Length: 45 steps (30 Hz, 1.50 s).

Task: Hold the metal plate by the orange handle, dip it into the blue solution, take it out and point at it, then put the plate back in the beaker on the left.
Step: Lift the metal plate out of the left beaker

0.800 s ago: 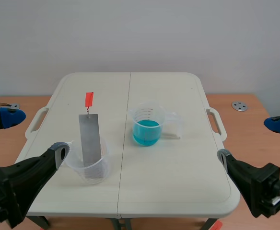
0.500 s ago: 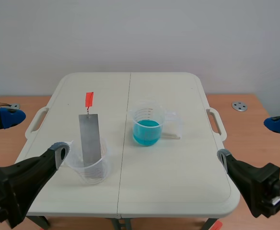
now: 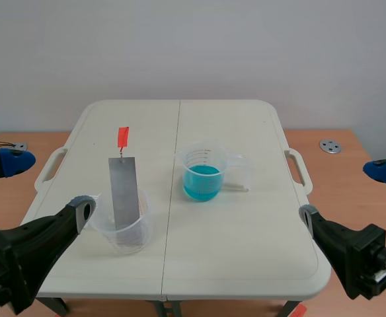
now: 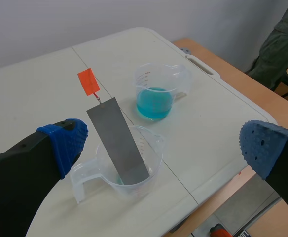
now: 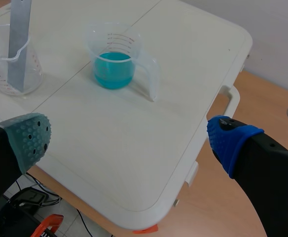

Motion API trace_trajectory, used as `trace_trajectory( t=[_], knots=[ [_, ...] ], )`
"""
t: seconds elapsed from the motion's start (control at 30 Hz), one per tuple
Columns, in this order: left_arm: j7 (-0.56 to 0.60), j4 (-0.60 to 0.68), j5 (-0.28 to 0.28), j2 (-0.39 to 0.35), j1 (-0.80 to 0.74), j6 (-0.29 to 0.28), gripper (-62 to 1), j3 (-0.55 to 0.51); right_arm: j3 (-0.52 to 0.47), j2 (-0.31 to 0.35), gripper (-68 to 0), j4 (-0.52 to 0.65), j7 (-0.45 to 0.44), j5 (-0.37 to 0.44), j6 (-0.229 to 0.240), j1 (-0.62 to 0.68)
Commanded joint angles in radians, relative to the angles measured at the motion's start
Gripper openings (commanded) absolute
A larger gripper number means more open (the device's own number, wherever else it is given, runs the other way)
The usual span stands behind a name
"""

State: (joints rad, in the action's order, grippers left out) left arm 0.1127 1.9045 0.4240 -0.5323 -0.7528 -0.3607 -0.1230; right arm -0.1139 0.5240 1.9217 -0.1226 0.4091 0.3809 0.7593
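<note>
Two clear plastic beakers stand on the white folding table (image 3: pixel 246 231), one on each side of its centre seam and well apart. The left beaker (image 3: pixel 123 228) holds the metal plate (image 3: pixel 124 191), a grey strip whose lower end rests on the beaker's bottom. The strip leans against the rim, so most of it rises above the beaker. At its top, a thin wire carries the orange handle (image 3: pixel 123 137), a small flag-like tag with nothing touching it. The right beaker (image 3: pixel 204 173) is about half full of the blue solution (image 3: pixel 201 181), and its handle points toward the table's right edge.

The left jaws stand wide apart and hold nothing, low by the table's near left side. In the left wrist view one blue pad (image 4: pixel 65 143) sits just beside the left beaker, and the other is far off past the table's edge. The right jaws are likewise spread wide and empty at the near right corner, with the right beaker ahead of them. A small round metal disc (image 3: pixel 330 146) lies on the wooden surface beyond the table's right side.
</note>
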Motion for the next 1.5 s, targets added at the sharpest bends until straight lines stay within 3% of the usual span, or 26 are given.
trace_trajectory(
  t=[0.0,0.57,0.6,0.73,0.77,0.93,1.27,1.47],
  knots=[
    [0.018,0.007,0.006,0.000,0.000,-0.001,1.4,0.000,-0.005,0.007,-1.2,0.010,-0.018,0.009,0.001,-0.012],
    [0.022,0.007,0.006,0.000,0.000,0.029,0.7,0.000,-0.005,0.007,-1.2,0.010,-0.021,0.009,0.001,-0.012],
    [0.024,0.007,0.006,0.000,0.000,0.034,-8.0,0.000,-0.005,0.007,-1.2,0.010,-0.022,0.009,0.001,-0.012],
    [0.025,0.007,0.002,0.000,0.000,0.036,-55.3,0.000,-0.005,0.007,-1.2,0.010,-0.022,0.009,0.005,-0.017],
    [0.025,0.007,0.002,0.000,0.000,0.035,-60.0,0.000,-0.005,0.007,-1.2,0.010,-0.021,0.009,0.005,-0.019],
    [0.024,0.007,0.001,0.000,-0.005,0.040,-57.9,0.000,-0.005,0.007,-1.2,0.010,-0.021,0.003,0.008,-0.031],
    [0.016,0.006,-0.006,0.000,-0.191,0.232,-57.9,-0.001,-0.003,0.007,-1.2,0.009,-0.021,0.003,0.012,-0.064],
    [-0.055,0.006,-0.086,0.000,-0.305,0.327,-57.9,-0.003,0.033,0.007,-1.2,-0.006,-0.021,0.003,0.016,-0.114]
  ],
)
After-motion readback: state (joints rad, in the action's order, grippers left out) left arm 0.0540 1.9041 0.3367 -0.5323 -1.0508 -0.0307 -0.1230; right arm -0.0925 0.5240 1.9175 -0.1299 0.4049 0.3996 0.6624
